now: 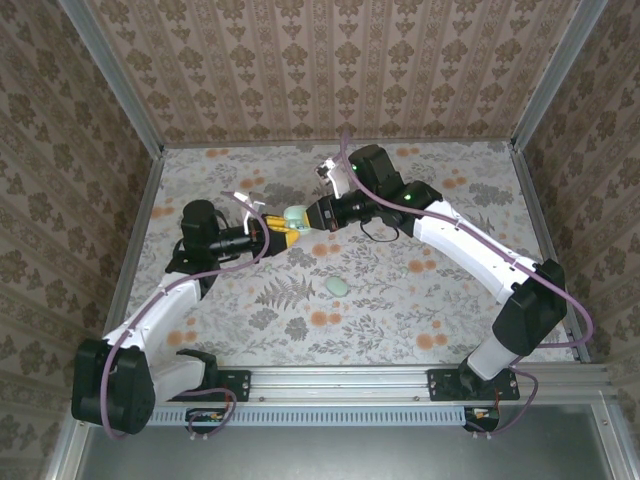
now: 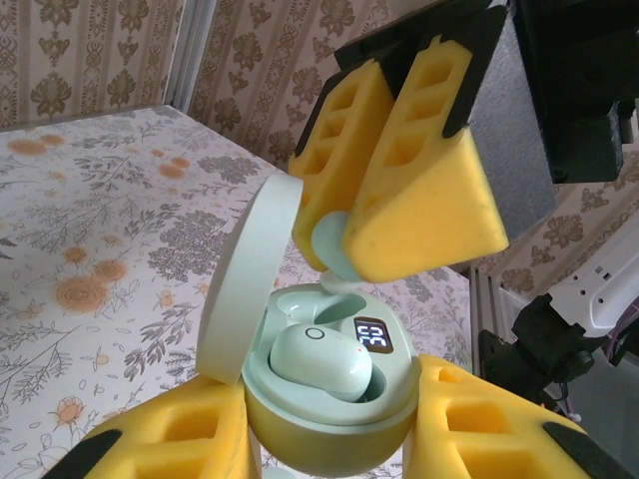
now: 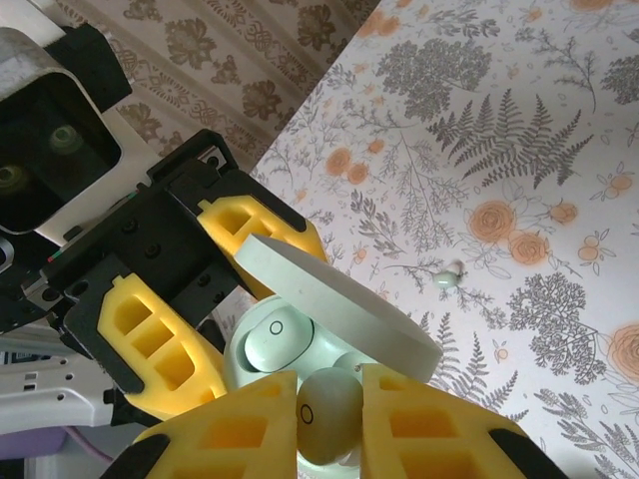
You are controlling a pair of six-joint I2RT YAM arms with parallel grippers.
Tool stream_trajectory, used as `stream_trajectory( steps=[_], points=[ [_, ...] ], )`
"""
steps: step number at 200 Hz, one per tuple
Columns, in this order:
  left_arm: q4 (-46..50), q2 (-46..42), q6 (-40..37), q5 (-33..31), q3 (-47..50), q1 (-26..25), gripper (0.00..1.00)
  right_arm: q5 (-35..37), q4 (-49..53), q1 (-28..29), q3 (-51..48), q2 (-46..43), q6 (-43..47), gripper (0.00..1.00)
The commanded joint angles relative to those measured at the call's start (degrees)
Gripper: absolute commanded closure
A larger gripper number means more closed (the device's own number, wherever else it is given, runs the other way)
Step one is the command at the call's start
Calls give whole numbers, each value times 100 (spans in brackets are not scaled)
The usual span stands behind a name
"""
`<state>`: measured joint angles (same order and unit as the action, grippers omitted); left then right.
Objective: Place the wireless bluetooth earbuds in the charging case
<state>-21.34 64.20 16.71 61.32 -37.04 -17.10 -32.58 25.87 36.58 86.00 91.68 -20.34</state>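
The mint-green charging case [image 2: 329, 424] is held off the table, my left gripper [image 2: 331, 431] shut on its body, yellow pads on both sides. Its round lid [image 2: 245, 279] stands open to the left. One earbud [image 2: 319, 361] lies seated in the case beside a lit display [image 2: 371, 334]. My right gripper [image 3: 329, 399] is shut on a second earbud [image 3: 329, 417], hovering right over the case's empty socket [image 2: 300, 301]. In the top view both grippers meet mid-table, left gripper [image 1: 272, 232] and right gripper [image 1: 306, 215] with the case [image 1: 293, 220] between them.
A small mint-green object [image 1: 338, 287] lies on the floral tablecloth in front of the grippers, also visible as a small mint-green object [image 3: 449, 276] in the right wrist view. Patterned walls with metal posts enclose the table [image 1: 450, 330].
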Motion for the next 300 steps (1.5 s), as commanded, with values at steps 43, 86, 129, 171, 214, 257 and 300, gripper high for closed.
stream_trajectory(
  steps=[43, 86, 129, 171, 214, 257, 300],
  points=[
    [-362, -74, -65, 207, -208, -100, 91, -329, -224, 86, -316, -134, -344, 83],
    [-353, -56, -60, 209, -207, -117, 91, -493, -231, 27, -379, -151, -528, 83],
    [-371, -38, -71, 187, -250, -113, 91, -511, 135, 16, -259, -6, -397, 80],
    [-371, -22, -61, 194, -278, -127, 91, -364, 310, 16, -158, 3, -348, 76],
    [-362, -14, -71, 187, -284, -133, 91, -250, 453, 7, -90, 21, -252, 73],
    [-353, -13, -68, 187, -285, -135, 91, -198, 450, -2, -43, 27, -277, 69],
    [-335, -31, -80, 188, -265, -136, 91, -102, 450, -19, 14, -1, -286, 66]
  ],
)
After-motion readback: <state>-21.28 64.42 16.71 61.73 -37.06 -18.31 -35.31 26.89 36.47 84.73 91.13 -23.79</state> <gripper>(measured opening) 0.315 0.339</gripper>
